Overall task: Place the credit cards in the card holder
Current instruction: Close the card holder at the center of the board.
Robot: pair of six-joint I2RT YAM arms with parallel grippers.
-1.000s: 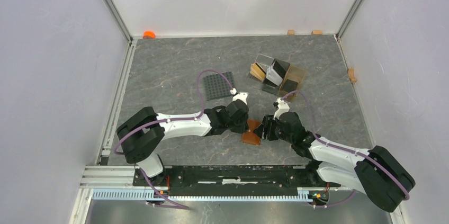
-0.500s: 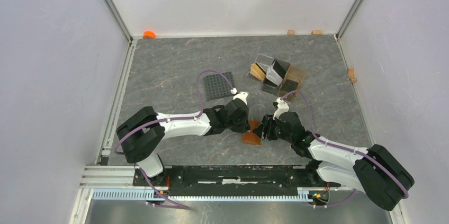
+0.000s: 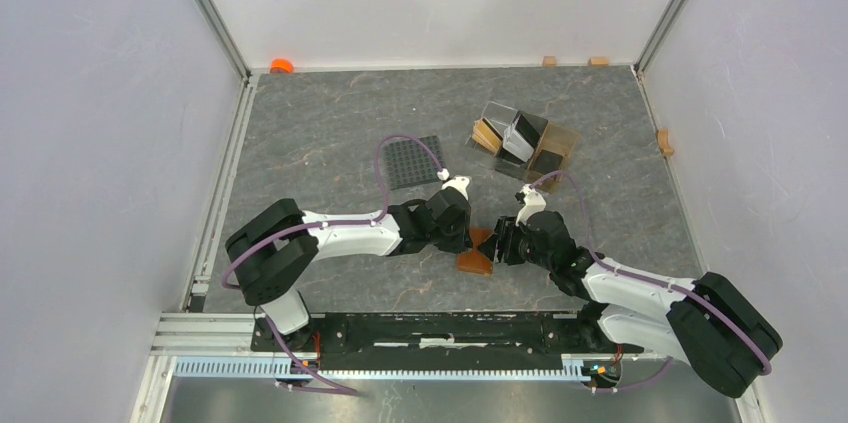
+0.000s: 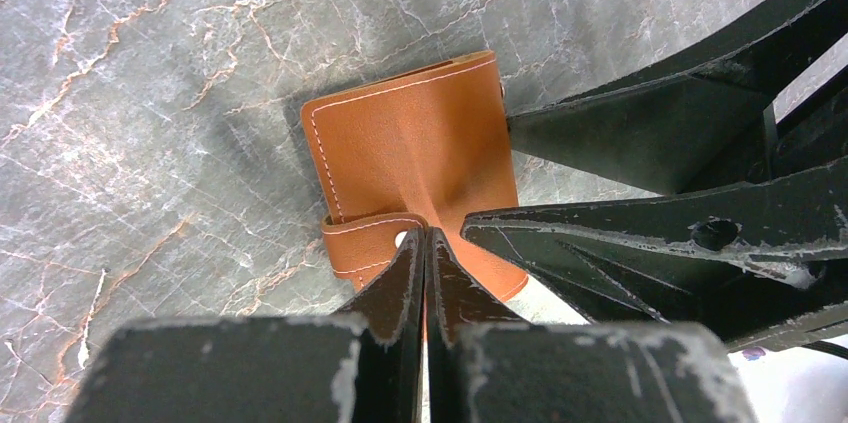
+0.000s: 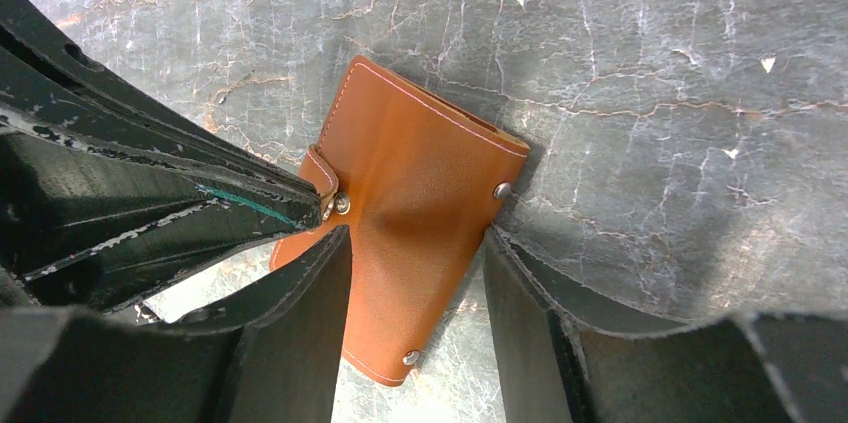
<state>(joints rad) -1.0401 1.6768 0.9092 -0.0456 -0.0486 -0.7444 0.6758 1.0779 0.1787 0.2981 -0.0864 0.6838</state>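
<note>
The brown leather card holder [image 4: 410, 143] lies on the grey marbled table [image 4: 150, 93], close to the near edge and between the two arms. The left gripper [image 4: 425, 241] has its fingers pressed together on the card holder's strap tab [image 5: 322, 175], right beside the snap stud [image 5: 342, 205]. A thin line of leather is caught between the tips. The right gripper [image 5: 418, 235] is about half open and reaches over the card holder from the opposite side, one finger over its face and the other at its studded edge. Whether either finger actually touches the leather is hard to tell. The credit cards [image 3: 518, 135] stand tilted in the amber compartment stand [image 3: 558, 148] farther back on the right, well apart from the card holder. A dark studded square plate [image 3: 413, 161] lies beyond the left arm.
</note>
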